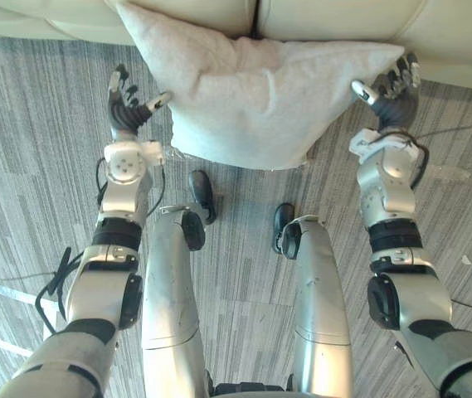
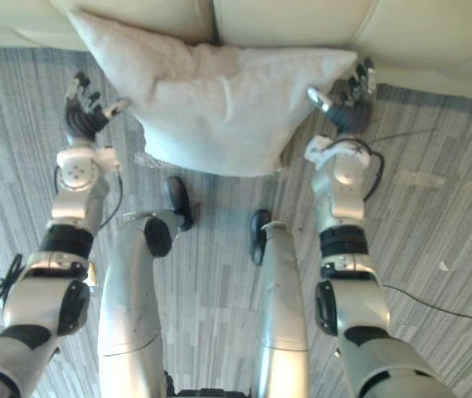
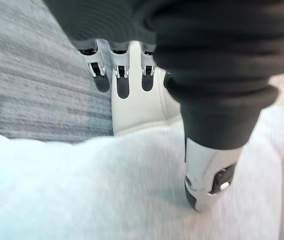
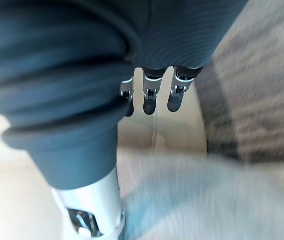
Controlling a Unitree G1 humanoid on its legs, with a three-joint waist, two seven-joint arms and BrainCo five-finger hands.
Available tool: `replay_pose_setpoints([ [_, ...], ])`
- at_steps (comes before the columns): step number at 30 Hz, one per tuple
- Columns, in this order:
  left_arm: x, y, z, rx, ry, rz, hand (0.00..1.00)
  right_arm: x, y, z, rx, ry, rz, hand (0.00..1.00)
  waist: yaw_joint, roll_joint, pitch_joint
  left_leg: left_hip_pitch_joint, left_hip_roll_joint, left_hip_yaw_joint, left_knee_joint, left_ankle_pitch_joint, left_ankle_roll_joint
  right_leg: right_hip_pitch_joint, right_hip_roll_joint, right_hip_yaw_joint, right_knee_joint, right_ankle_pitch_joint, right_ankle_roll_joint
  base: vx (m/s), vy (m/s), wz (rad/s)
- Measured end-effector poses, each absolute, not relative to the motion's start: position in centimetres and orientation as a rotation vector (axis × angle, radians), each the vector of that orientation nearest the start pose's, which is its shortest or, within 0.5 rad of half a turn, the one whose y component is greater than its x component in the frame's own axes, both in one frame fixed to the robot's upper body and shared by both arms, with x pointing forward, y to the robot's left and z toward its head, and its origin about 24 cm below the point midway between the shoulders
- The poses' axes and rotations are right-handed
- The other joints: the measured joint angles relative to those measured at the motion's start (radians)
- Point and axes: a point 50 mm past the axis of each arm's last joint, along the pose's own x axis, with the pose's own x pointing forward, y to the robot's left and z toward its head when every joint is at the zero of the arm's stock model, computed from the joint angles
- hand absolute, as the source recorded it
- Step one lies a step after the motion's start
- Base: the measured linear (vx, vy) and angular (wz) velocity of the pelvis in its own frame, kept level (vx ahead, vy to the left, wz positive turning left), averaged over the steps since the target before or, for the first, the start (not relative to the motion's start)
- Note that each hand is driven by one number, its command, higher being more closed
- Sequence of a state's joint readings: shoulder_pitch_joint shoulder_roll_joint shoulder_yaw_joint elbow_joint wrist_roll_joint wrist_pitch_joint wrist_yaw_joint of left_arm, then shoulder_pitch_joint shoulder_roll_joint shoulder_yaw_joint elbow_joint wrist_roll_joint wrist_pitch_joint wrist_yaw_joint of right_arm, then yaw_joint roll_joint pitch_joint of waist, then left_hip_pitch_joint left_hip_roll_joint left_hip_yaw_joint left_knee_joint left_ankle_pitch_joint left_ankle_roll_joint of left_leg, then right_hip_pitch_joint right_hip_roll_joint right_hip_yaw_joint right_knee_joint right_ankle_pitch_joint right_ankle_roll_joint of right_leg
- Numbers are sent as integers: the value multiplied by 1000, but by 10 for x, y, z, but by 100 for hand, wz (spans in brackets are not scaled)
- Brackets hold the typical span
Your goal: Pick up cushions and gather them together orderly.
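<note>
Against the front of a cream sofa point(image 1: 343, 21), above grey carpet point(image 1: 36, 124), a white cushion point(image 1: 260, 99) sits between the robot's palms, apparently about to be squeezed from both sides because it is too broad for one grasp. The left hand point(image 1: 128, 104) and right hand point(image 1: 393, 87) are spread wide, thumbs touching the fabric, fingers uncurled.
</note>
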State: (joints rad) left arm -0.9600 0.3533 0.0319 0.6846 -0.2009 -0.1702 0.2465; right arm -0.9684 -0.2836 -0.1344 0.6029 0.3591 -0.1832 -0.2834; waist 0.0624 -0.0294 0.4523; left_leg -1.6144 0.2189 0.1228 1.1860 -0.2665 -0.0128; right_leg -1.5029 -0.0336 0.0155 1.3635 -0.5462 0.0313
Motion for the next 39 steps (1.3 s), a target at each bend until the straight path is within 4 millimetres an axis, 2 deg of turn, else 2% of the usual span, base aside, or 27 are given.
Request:
replay_pose_setpoints([
  [4,391,170,248,-6,-535,192,0,390,-177,246,254,-526,-222,0,2,0,0,-11,-2,-1,8,0,0,-11,-2,-1,13,0,0,-7,14,3],
  [5,391,165,247,-24,-536,187,100,390,-172,247,266,-526,-207,100,2,-1,0,-11,-2,-2,9,0,0,-11,-2,-2,15,0,0,0,0,0],
  [7,390,151,245,-89,-530,174,100,392,-160,244,314,-509,-195,100,2,-1,-1,-11,-5,-7,19,0,0,-10,-2,-4,32,0,0,-16,15,6],
  [11,389,136,242,-186,-512,171,100,393,-150,237,340,-480,-179,100,-3,-1,-1,-2,-16,-23,22,12,-5,1,-2,-10,47,0,0,-21,11,10],
  [18,382,126,232,-232,-508,142,100,388,-160,201,360,-395,-217,100,-14,-4,-3,84,-16,-31,10,30,-8,93,1,-15,30,0,-1,-30,20,-4],
  [21,377,122,224,-274,-501,123,100,380,-160,191,374,-398,-216,100,-20,-4,-3,153,-16,-25,-41,42,-6,163,0,-21,-26,16,-24,-10,17,-5],
  [23,370,123,212,-300,-501,122,100,371,-158,180,401,-404,-214,100,-26,-14,-20,205,-17,-21,-91,50,-10,210,-1,-26,-79,30,-30,51,2,-4],
  [26,361,119,193,-316,-477,108,100,357,-158,164,428,-400,-223,100,-31,-17,-23,339,-25,-21,-189,79,-20,349,-2,-42,-183,57,-35,113,-18,6],
  [29,344,113,167,-345,-443,87,100,335,-161,137,457,-372,-256,100,-32,-22,-39,507,-39,-16,-311,100,-35,518,-7,-63,-314,87,-34,180,-32,7],
  [31,333,108,150,-365,-410,69,100,321,-163,119,428,-344,-279,100,-37,-31,-66,606,-47,-7,-387,111,-40,610,-18,-75,-386,105,-24,140,-20,4],
  [34,311,104,124,-388,-357,41,100,289,-169,97,369,-318,-301,100,-50,-35,-90,824,-63,10,-524,121,-45,829,-26,-90,-540,136,2,183,4,-4],
  [35,301,104,112,-390,-327,28,100,274,-173,90,332,-313,-315,100,-51,-40,-116,904,-70,23,-583,126,-45,907,-33,-99,-606,155,9,157,31,-8],
  [37,292,104,103,-393,-305,18,100,262,-176,87,318,-313,-319,100,-52,-44,-147,956,-75,35,-623,128,-44,959,-35,-97,-657,165,13,144,45,-9],
  [39,276,104,90,-398,-273,1,100,244,-179,84,280,-314,-317,100,-53,-45,-170,1061,-77,53,-685,128,-43,1066,-35,-98,-742,194,36,166,69,-17],
])
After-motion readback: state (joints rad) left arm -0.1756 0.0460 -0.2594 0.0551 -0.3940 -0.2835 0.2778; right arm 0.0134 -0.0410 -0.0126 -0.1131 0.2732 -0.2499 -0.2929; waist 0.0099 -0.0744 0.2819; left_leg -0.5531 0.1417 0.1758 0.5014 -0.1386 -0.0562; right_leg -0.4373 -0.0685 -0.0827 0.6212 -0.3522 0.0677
